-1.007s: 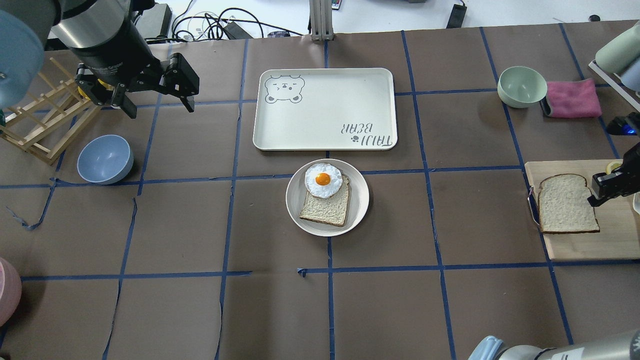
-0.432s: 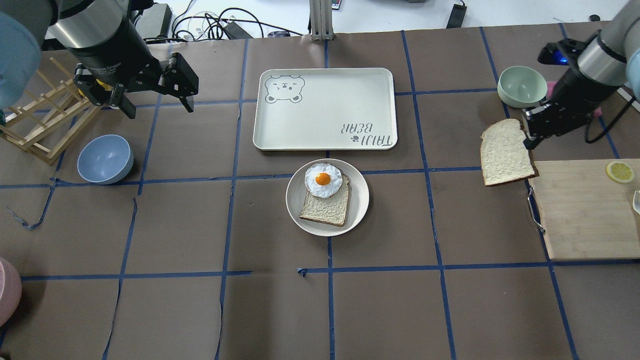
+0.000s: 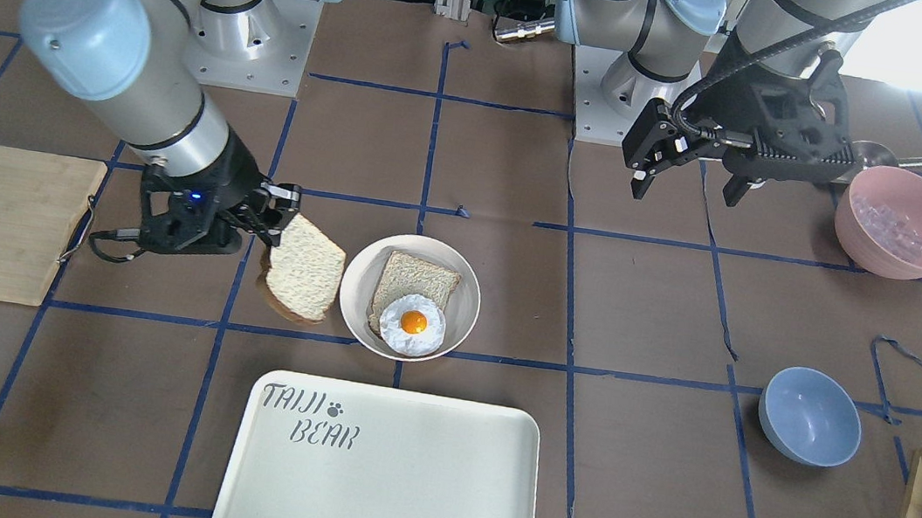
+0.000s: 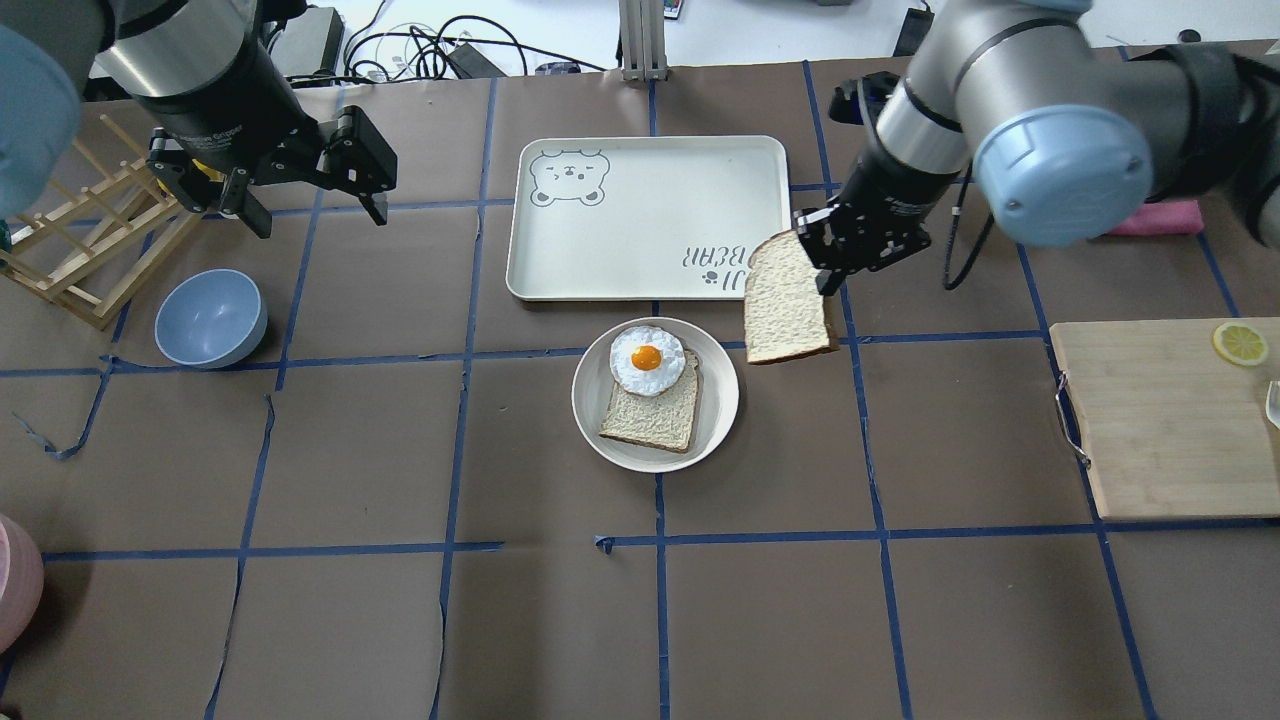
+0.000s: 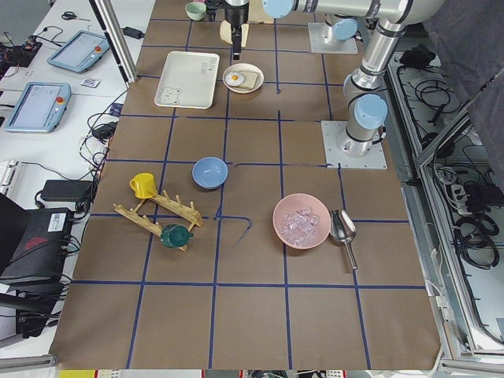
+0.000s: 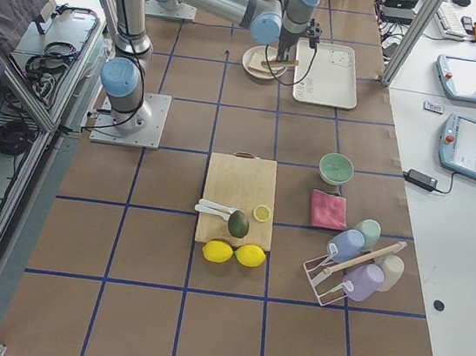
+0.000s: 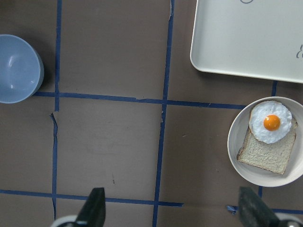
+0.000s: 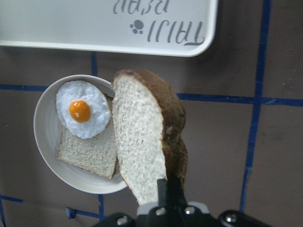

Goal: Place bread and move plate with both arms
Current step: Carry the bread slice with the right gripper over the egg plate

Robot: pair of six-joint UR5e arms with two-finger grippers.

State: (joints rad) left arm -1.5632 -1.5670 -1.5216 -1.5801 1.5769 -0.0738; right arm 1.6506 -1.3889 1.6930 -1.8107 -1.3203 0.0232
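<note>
The plate (image 4: pixel 725 400) sits at the table's middle with a thin tan slice (image 4: pixel 652 415) and a fried egg (image 4: pixel 647 360) on it. My right gripper (image 4: pixel 822 262) is shut on the bread (image 4: pixel 785 300), the thick pale slice, and holds it tilted in the air just beside the plate's right rim, over the tray's near corner. In the right wrist view the bread (image 8: pixel 139 142) hangs over the plate's (image 8: pixel 45 142) edge. My left gripper (image 4: pixel 320 215) is open and empty, high over the table's far left. It shows open in the front view (image 3: pixel 684 194).
The "TAIJI BEAR" tray (image 4: pixel 650 215) lies just behind the plate. A cutting board (image 4: pixel 1170 415) with a lemon slice is at the right. A blue bowl (image 4: pixel 210 318) and a wooden rack (image 4: pixel 90 240) are at the left. A pink bowl (image 3: pixel 901 221) stands near the left arm.
My right gripper lifted the bread off the cutting board and carried it left across the table to beside the plate. The left arm has not moved.
</note>
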